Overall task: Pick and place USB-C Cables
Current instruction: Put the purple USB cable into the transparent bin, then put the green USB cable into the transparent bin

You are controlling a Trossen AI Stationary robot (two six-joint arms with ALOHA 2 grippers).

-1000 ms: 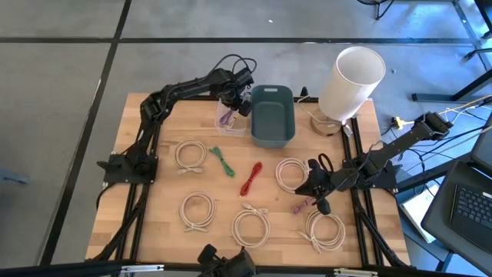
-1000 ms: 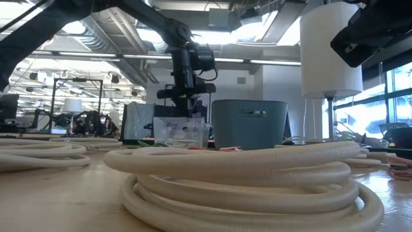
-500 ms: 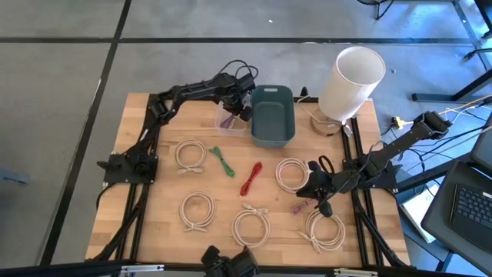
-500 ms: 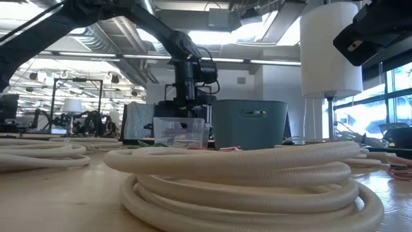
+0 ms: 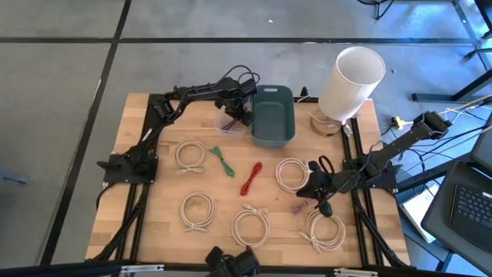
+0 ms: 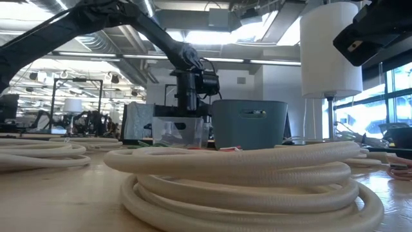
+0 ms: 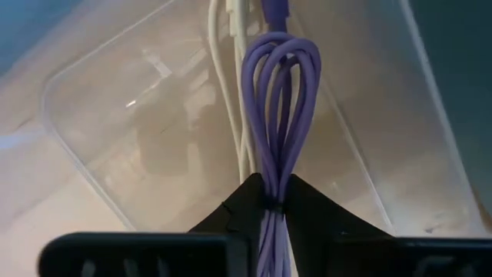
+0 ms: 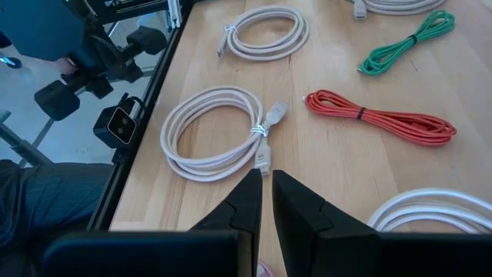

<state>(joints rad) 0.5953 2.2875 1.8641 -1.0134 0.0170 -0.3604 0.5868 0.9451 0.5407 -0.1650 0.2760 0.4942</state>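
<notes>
A clear plastic container (image 5: 229,121) stands at the table's far middle, beside a blue-grey bin (image 5: 273,115). My left gripper (image 5: 239,108) points down into the container, shut on a purple cable bundle (image 7: 277,100). A white cable (image 7: 237,92) lies on the container's floor. Several cream coils (image 5: 191,154) (image 5: 250,227) (image 5: 290,173), a green bundle (image 5: 223,160) and a red bundle (image 5: 251,178) lie flat on the wooden table. My right gripper (image 5: 315,192) hovers shut near the right edge, over a pinkish bundle (image 5: 301,206). My left gripper pinches the purple bundle at its tied waist (image 7: 275,188) between its two fingers. The fingers come from above, pointing down. The bundle lies across their tips, its looped end (image 7: 278,54) inside the container's walls. Whether that end rests on the floor, I cannot tell.
A tall white cylinder (image 5: 352,73) on a wooden base stands at the far right. Black arm frames run along the left and right edges. Bare wood shows between the coils at the table's middle and near left.
My left gripper has gone down toward the clear container with the purple bundle, which is now inside its walls. My right arm has kept still.
</notes>
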